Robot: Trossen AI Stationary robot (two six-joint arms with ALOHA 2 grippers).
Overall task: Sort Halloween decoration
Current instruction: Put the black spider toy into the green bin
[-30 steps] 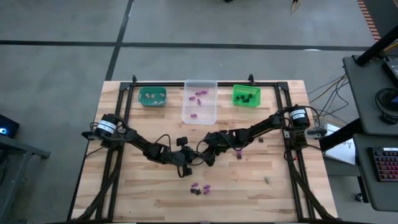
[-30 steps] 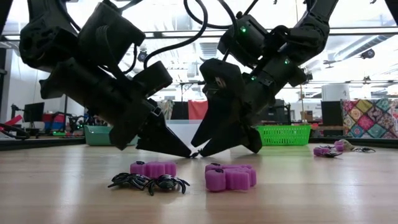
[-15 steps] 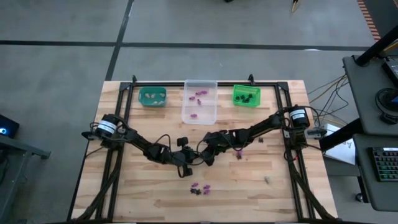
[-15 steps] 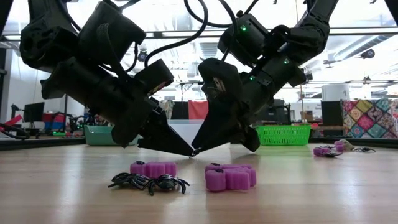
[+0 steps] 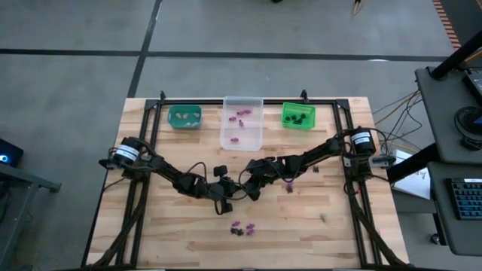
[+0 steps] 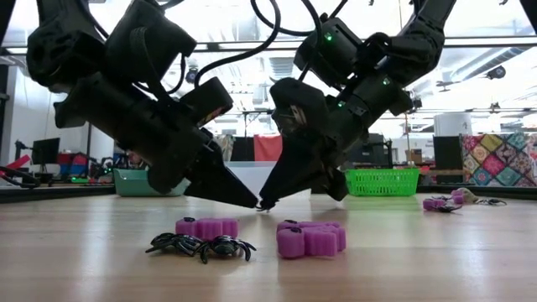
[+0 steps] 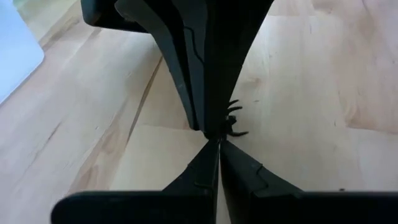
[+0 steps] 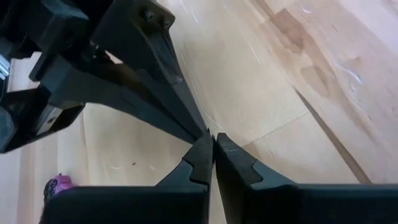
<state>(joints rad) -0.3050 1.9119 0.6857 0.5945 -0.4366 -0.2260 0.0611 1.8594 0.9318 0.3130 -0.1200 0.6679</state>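
1. Nearest the low camera, a loose cluster lies on the wooden table (image 6: 470, 260): two black spiders (image 6: 201, 246) in front, with two purple trinkets (image 6: 311, 238) just behind and beside them. None of these is sorted yet.
2. Behind the cluster, near the table centre, the left gripper (image 6: 252, 202) and right gripper (image 6: 267, 204) meet tip to tip just above the surface. Both have their fingers fully closed.
3. In the left wrist view, a small black spider (image 7: 231, 124) shows at the meeting tips. Judgement: it appears pinched between them, possibly in a handover; which gripper holds it cannot be told.
4. Well to the right of the grippers, a few more trinkets (image 6: 445, 202) rest on the table, unsorted.
5. Beyond the grippers, at the far edge, stand the teal bin (image 5: 184, 117), clear bin (image 5: 242, 123) and green bin (image 5: 299, 115).
6. Each bin already contains several pieces: pale, purple and black respectively. Judgement: the sorting is partly complete.
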